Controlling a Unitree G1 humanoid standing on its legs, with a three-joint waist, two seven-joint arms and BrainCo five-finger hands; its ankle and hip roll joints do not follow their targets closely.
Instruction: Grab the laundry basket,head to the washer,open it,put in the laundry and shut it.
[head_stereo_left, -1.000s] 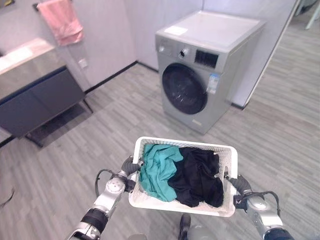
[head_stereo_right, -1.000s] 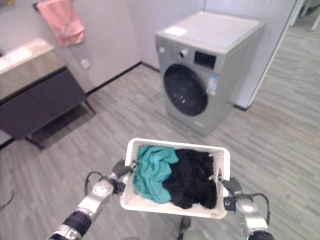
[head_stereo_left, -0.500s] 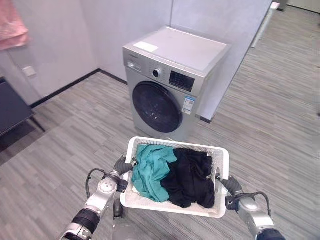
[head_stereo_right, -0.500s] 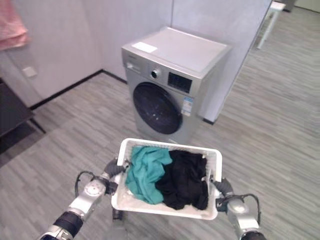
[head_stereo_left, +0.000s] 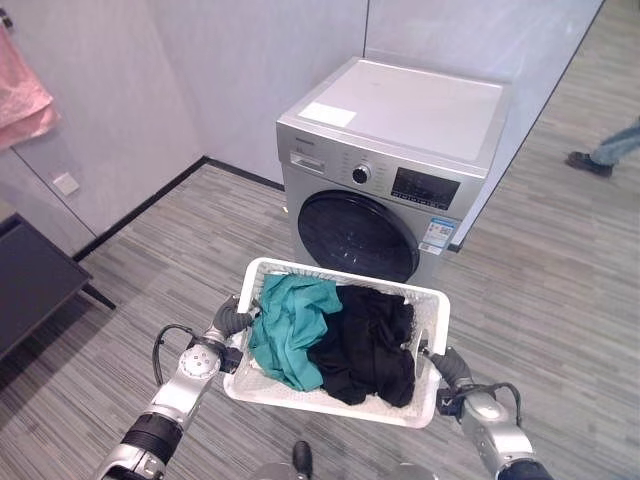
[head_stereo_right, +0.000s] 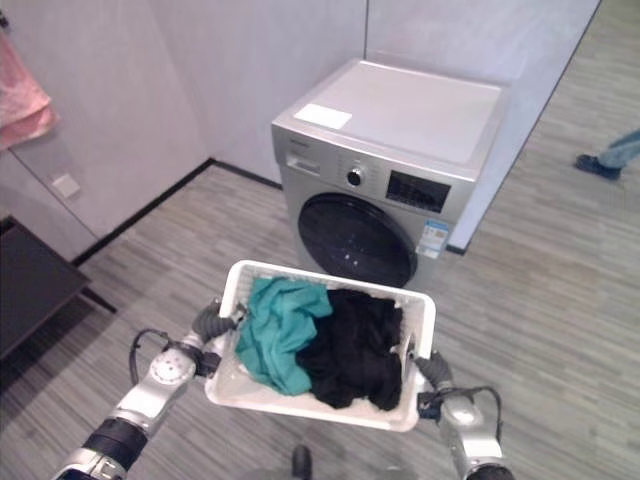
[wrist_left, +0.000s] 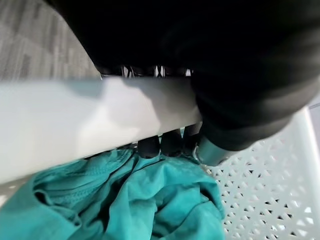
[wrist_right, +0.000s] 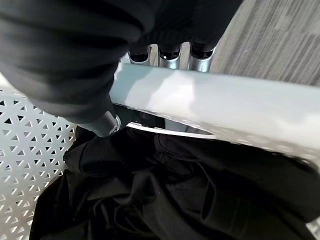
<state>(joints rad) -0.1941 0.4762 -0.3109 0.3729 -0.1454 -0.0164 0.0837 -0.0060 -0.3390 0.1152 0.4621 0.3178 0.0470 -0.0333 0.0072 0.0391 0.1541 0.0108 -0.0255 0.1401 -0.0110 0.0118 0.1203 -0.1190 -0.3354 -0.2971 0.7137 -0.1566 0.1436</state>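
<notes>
the laundry basket (head_stereo_left: 430, 300) hangs between both hands — left hand (head_stereo_left: 226, 320) and right hand (head_stereo_left: 443, 366) each curled round a side rim — with the washer (head_stereo_left: 400, 170) straight ahead, door shut.

White perforated laundry basket (head_stereo_left: 336, 395) holding a teal garment (head_stereo_left: 288, 325) and a black garment (head_stereo_left: 368, 340). Behind the basket, a silver-grey washer (head_stereo_left: 400, 180) with a white top and black round door (head_stereo_left: 360, 235); grey wood-plank patterned floor (head_stereo_left: 545, 300); pink towel (head_stereo_left: 22, 92) hangs far left of the washer.
</notes>
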